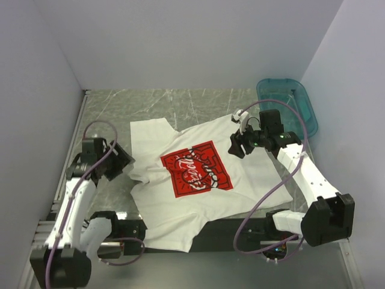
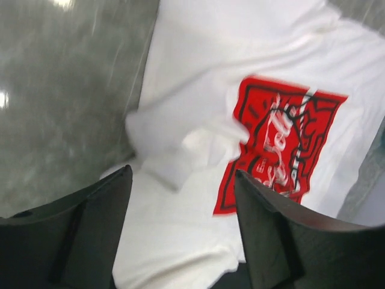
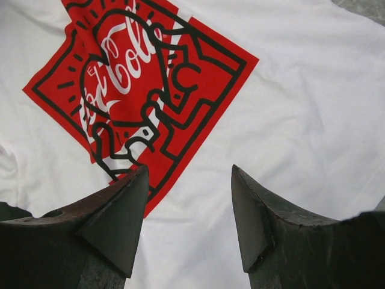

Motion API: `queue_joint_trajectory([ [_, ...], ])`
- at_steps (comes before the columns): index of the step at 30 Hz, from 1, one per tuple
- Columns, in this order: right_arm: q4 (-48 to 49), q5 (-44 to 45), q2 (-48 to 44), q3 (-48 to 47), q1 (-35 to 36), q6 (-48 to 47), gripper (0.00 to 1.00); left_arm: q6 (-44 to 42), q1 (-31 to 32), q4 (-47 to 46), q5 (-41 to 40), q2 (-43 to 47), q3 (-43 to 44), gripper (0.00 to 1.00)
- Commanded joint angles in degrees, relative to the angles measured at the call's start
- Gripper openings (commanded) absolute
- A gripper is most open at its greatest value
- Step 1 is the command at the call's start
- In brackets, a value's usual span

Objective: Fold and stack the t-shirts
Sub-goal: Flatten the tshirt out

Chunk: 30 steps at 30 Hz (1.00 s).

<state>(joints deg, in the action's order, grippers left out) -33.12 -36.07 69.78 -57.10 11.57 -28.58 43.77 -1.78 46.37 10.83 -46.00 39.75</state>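
Note:
One white t-shirt (image 1: 198, 198) with a red square Coca-Cola print (image 1: 195, 168) lies spread on the table, print up, one sleeve hanging over the near edge. Its collar is bunched by my left gripper (image 1: 120, 161), which hovers open at the shirt's left edge with nothing between its fingers. In the left wrist view the t-shirt (image 2: 198, 120) lies below the open left gripper (image 2: 183, 174). My right gripper (image 1: 239, 143) hovers open over the shirt's lower body. In the right wrist view the right gripper (image 3: 189, 171) is empty above the white cloth (image 3: 301, 108) beside the print.
A teal plastic basin (image 1: 289, 102) stands at the back right corner. The table is a grey marbled surface (image 1: 114, 108), walled at the left, back and right. The arm bases (image 1: 114, 232) sit at the near edge, one beside the shirt's near sleeve.

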Motion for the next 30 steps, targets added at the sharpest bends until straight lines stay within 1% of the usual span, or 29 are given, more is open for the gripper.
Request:
queue_joint_trajectory([
  [1,0.3,0.2,1.1,-2.7,-0.5,0.3,0.64,-4.7,-0.2,-19.2,-3.9,-9.7,4.9,0.76],
  [2,0.3,0.0,1.8,-3.0,-0.6,0.5,0.64,-4.7,-0.8,-21.2,-3.1,-13.0,6.4,0.76],
  [3,0.0,-0.2,2.3,-3.4,-0.6,0.5,0.64,-5.2,-1.0,-23.8,-1.3,-16.6,11.2,0.76],
  [4,-0.2,-0.7,2.6,-3.6,-0.5,0.5,0.64,-6.0,-1.0,-25.4,-0.7,-23.9,14.1,0.74],
  [5,-0.6,-1.0,3.1,-4.6,-0.6,0.3,0.64,-7.9,-1.0,-26.7,-2.8,-27.7,17.4,0.73],
  [6,-1.4,-1.1,4.1,-5.2,-0.6,0.3,0.64,-8.7,-1.3,-27.4,-3.4,-31.3,22.9,0.73],
  [7,-1.6,-1.2,4.5,-5.6,-0.7,0.1,0.64,-9.8,-1.7,-28.0,-2.9,-38.6,25.4,0.65],
  [8,-1.9,-1.1,5.0,-6.7,-0.7,-0.2,0.64,-12.5,-2.1,-28.0,-2.8,-42.2,28.1,0.63],
  [9,-2.3,-1.1,5.8,-7.2,-0.8,-0.4,0.64,-14.0,-2.3,-28.0,-2.8,-45.6,32.8,0.6],
  [10,-2.4,-1.1,6.3,-8.2,-0.8,-0.6,0.64,-15.3,-2.2,-27.9,-2.7,-51.3,34.9,0.56],
  [11,-2.4,-1.0,7.0,-9.0,-0.8,-0.7,0.64,-17.6,-2.3,-27.7,-2.4,-53.7,38.7,0.54],
  [13,-2.8,-1.1,9.9,-12.0,-0.9,-0.7,0.64,-19.1,-2.3,-27.3,-2.0,-59.4,42.0,0.51],
  [14,-3.2,-1.6,10.9,-13.1,-0.9,-0.3,0.64,-20.3,-2.2,-27.1,-1.9,-60.9,44.6,0.51],
  [18,-2.7,-4.4,15.3,-17.2,-1.0,1.9,0.64,-21.2,-2.3,-26.1,-2.4,-66.1,48.8,0.46],
  [19,-2.7,-4.8,15.8,-17.4,-0.9,2.1,0.64,-21.2,-2.3,-26.2,-2.2,-67.2,49.0,0.43],
  [25,-0.5,-3.4,16.0,-14.4,-1.0,2.3,0.64,-22.8,-2.0,-26.8,-2.3,-68.9,47.8,0.35],
  [30,-0.4,-3.7,16.1,-13.9,-1.0,2.4,0.64,-25.0,-2.0,-25.7,-3.8,-71.2,48.5,0.32],
])
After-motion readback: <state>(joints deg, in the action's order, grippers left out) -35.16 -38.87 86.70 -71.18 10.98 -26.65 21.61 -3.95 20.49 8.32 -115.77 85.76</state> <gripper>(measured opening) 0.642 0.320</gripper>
